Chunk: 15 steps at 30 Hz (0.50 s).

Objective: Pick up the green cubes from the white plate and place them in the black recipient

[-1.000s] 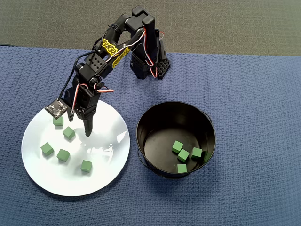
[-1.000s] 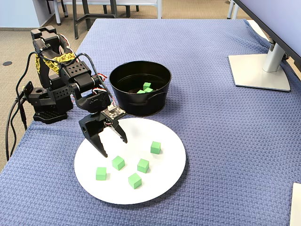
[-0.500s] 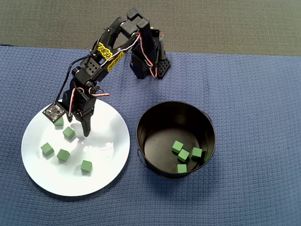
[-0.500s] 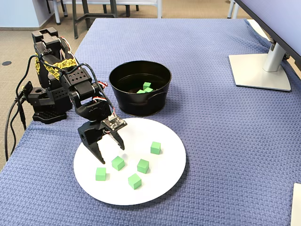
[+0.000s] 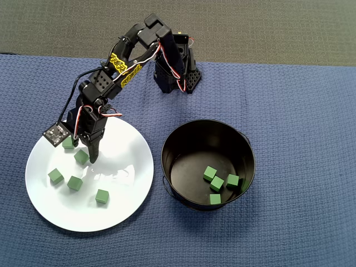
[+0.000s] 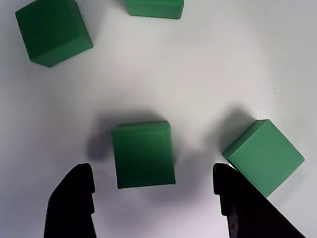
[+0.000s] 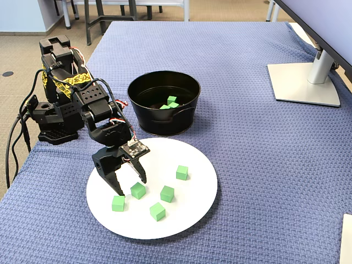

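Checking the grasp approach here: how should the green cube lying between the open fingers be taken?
Grip the centred green cube on its two side faces, from straight above. In the wrist view those faces run roughly parallel to the open gripper fingers. The neighbouring cube sits close to one finger, so descend carefully.

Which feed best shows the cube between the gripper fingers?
The wrist view: the cube sits large between the open gripper fingertips, untouched. The fixed view shows it small; overhead it is in plain view beside the arm.

Overhead looks straight down, fixed view slants from the front, wrist hovers close; all share the white plate (image 5: 119, 206).
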Each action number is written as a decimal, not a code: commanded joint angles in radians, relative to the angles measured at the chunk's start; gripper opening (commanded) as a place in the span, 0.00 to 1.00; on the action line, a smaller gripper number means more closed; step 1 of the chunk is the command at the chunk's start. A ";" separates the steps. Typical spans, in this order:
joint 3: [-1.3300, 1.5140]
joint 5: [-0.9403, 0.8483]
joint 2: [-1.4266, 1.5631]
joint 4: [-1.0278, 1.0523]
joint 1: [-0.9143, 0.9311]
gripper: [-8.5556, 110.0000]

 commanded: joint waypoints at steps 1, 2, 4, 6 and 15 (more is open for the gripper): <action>-0.083 0.021 0.003 -0.023 0.008 0.25; -0.084 0.021 0.000 -0.025 0.009 0.24; -0.084 0.026 -0.003 -0.032 0.009 0.23; -0.084 0.038 -0.005 -0.041 0.008 0.20; -0.063 0.078 -0.003 -0.092 0.000 0.07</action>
